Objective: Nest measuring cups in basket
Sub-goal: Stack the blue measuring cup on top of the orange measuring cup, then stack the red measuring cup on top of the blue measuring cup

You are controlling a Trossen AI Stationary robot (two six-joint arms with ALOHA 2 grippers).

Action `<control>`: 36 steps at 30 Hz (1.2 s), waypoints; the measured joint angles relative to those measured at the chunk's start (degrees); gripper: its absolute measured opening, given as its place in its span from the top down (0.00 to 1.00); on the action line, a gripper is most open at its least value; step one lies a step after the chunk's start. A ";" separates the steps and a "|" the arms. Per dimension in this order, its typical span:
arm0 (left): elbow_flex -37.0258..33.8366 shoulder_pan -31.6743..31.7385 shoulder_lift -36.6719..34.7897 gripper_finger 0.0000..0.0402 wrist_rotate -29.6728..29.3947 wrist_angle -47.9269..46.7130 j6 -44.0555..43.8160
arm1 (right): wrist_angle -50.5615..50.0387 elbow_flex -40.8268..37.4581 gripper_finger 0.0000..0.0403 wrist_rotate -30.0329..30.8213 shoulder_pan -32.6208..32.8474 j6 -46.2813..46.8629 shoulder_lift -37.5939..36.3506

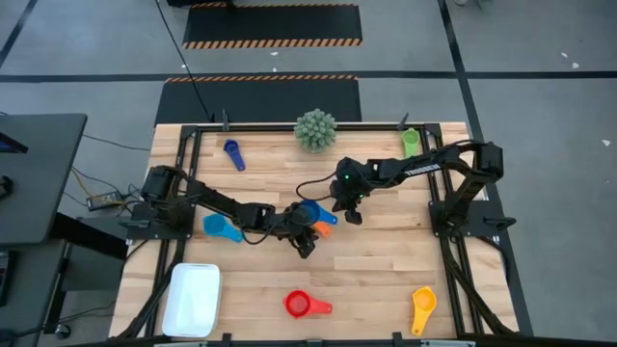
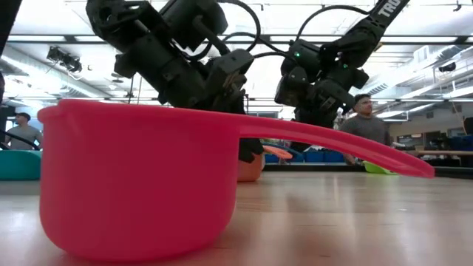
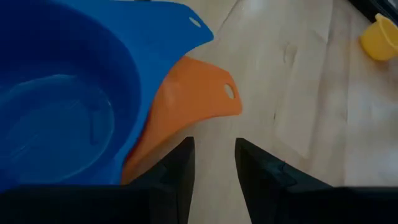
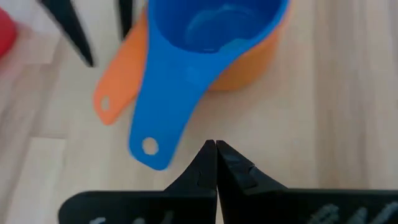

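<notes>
Even, bright overhead light fills the high view; the wooden table (image 1: 386, 260) shows only faint, soft shadows under the arms. In the low view, long ceiling light strips (image 2: 414, 44) glow across the top of the frame and wash out the upper background, leaving the arms as dark silhouettes. The red cup (image 2: 140, 185) fills the lower left, slightly soft at its near edge, and the room behind is hazy. In the left wrist view the yellow cup (image 3: 380, 38) at upper right is blurred.
</notes>
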 joint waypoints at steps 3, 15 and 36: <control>-0.04 -0.02 0.65 0.70 -0.13 1.40 0.04 | 0.05 0.00 1.00 -0.59 1.10 0.22 -0.02; -0.09 0.09 1.55 0.70 -2.48 2.64 0.68 | 2.63 0.00 1.00 -0.70 4.80 1.89 -0.04; -0.09 -0.76 -10.05 0.70 2.47 -11.32 -0.32 | -20.17 7.64 1.00 9.34 5.92 -3.27 -16.14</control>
